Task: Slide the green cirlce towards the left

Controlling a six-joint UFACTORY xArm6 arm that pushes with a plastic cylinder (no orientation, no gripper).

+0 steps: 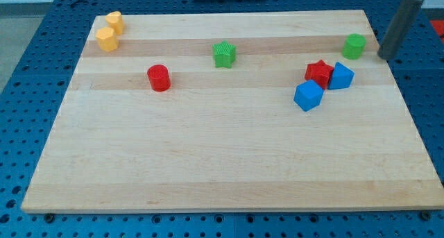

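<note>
The green circle block (354, 46) stands near the board's top right corner. My tip (385, 57) is just to its right, at the board's right edge, a small gap apart from it. The dark rod slants up to the view's top right corner. A green star block (224, 54) sits at the top middle of the board, well to the left of the circle.
A red star block (319, 73) touches a blue block (340, 76), with a blue cube (309, 96) just below them, all below the green circle. A red cylinder (159, 78) sits left of centre. Two yellow blocks (109, 30) sit at the top left corner. The wooden board (229, 162) lies on a blue perforated table.
</note>
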